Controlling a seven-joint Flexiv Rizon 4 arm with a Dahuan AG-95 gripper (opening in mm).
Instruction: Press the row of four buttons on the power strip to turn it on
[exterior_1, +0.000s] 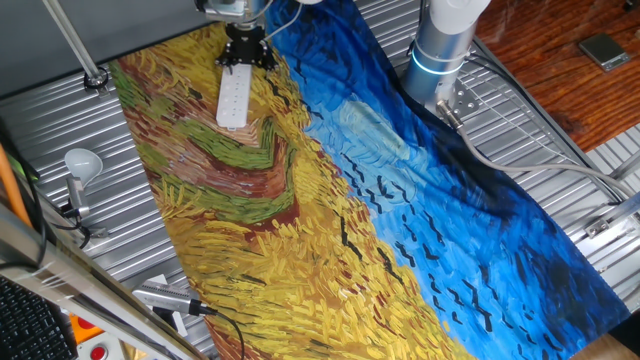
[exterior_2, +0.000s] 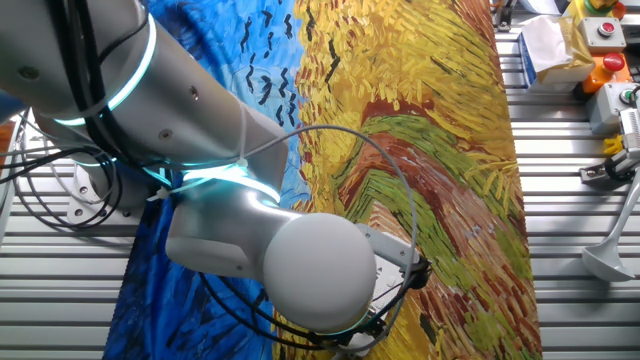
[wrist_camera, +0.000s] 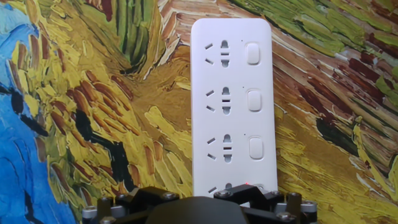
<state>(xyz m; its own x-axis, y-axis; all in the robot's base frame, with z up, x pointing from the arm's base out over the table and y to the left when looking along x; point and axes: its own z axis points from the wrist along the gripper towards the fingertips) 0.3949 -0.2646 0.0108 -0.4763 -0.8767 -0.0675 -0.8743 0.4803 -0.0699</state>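
The white power strip (wrist_camera: 233, 106) lies lengthwise on a cloth printed with a painting and runs away from the hand camera. The row of four buttons sits along its right side: three pale rounded switches (wrist_camera: 254, 100) show fully. The nearest one is mostly covered by the black gripper body (wrist_camera: 199, 208), and a small red glow (wrist_camera: 247, 184) shows beside it. In one fixed view the gripper (exterior_1: 247, 55) stands directly over the far end of the power strip (exterior_1: 233, 98). No view shows the fingertips clearly. In the other fixed view the arm hides the strip.
A white ladle is at the left, off the cloth. The arm's base (exterior_1: 440, 45) rises at the back right. Boxes with red and orange buttons (exterior_2: 605, 40) and metal tools (exterior_1: 165, 298) sit on the ribbed metal table.
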